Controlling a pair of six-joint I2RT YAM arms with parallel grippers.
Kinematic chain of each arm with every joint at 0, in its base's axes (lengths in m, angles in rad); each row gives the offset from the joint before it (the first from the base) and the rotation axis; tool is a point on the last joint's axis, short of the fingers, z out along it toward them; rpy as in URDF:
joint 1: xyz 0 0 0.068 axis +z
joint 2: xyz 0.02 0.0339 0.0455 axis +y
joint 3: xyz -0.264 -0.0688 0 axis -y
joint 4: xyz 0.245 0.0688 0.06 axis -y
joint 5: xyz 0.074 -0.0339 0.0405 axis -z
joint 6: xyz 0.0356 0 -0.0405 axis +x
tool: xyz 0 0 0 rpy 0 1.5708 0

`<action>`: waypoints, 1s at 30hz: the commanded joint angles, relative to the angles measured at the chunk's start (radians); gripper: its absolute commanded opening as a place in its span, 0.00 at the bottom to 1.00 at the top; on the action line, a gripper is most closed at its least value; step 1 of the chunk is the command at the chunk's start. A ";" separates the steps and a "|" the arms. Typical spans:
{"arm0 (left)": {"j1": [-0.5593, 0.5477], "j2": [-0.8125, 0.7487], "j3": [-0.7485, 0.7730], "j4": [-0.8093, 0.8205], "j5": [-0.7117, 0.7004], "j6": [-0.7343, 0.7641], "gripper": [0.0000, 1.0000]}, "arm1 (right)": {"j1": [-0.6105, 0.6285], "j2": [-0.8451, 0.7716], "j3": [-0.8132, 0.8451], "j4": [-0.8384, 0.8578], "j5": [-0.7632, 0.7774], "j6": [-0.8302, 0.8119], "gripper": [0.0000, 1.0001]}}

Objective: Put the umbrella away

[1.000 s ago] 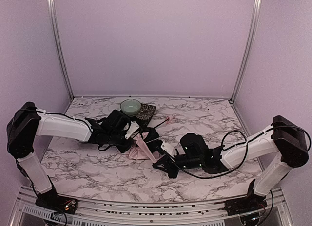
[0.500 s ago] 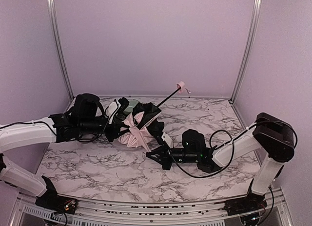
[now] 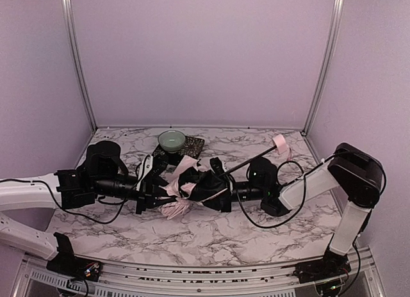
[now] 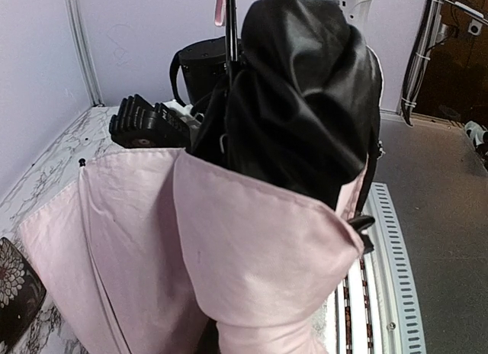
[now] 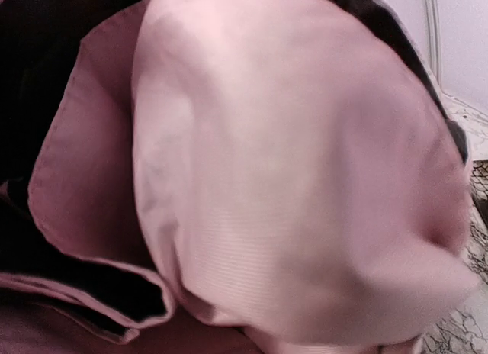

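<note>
where umbrella [image 3: 192, 182] sprawls, bowl [image 3: 172, 141] close behind

— How does the umbrella [image 3: 195, 185] look at this moment?
— It is a compact one, half collapsed. The pink fabric [image 3: 174, 206] is crumpled, and the black lining [image 3: 208, 185] shows in loose folds on the outside.
— And where is it placed?
— The bundle is near the middle of the marble table [image 3: 288, 233], a little to the left. The thin black shaft [image 3: 253, 158] comes out of it and slants toward the back right. The small pink handle [image 3: 280, 143] is at its far end. Whether the fabric touches the marble, I cannot tell.
</note>
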 commanded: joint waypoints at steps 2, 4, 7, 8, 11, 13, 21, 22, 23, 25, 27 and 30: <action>-0.070 0.004 0.044 0.193 0.386 0.002 0.00 | -0.128 0.025 0.022 -0.016 0.011 0.047 0.00; -0.070 0.016 0.035 0.172 0.432 0.007 0.00 | -0.146 0.001 0.030 -0.026 -0.022 0.015 0.00; -0.076 0.044 0.054 0.022 0.430 0.123 0.00 | -0.152 -0.039 0.072 -0.135 -0.042 -0.088 0.00; -0.087 0.060 0.070 -0.112 0.388 0.193 0.00 | -0.151 -0.046 0.094 -0.175 -0.040 -0.115 0.00; -0.104 0.114 0.075 -0.228 0.261 0.324 0.00 | -0.150 -0.025 0.128 -0.197 -0.013 -0.109 0.00; -0.105 0.146 0.059 -0.228 0.198 0.352 0.00 | -0.150 0.038 0.128 -0.122 0.031 -0.054 0.00; -0.121 0.307 0.075 -0.362 0.061 0.478 0.00 | -0.152 0.262 0.326 -0.036 0.003 -0.091 0.00; -0.124 0.335 0.084 -0.391 0.057 0.488 0.00 | -0.152 0.279 0.358 -0.086 0.002 -0.108 0.00; -0.127 0.364 0.093 -0.421 0.051 0.498 0.00 | -0.153 0.290 0.379 -0.137 0.006 -0.122 0.00; -0.134 0.412 0.101 -0.456 0.032 0.499 0.00 | -0.153 0.296 0.385 -0.224 0.031 -0.114 0.00; -0.134 0.458 0.105 -0.457 0.013 0.484 0.00 | -0.153 0.294 0.348 -0.247 0.048 -0.078 0.01; -0.135 0.563 0.152 -0.458 -0.061 0.431 0.00 | -0.153 0.299 0.256 -0.170 0.077 -0.003 0.07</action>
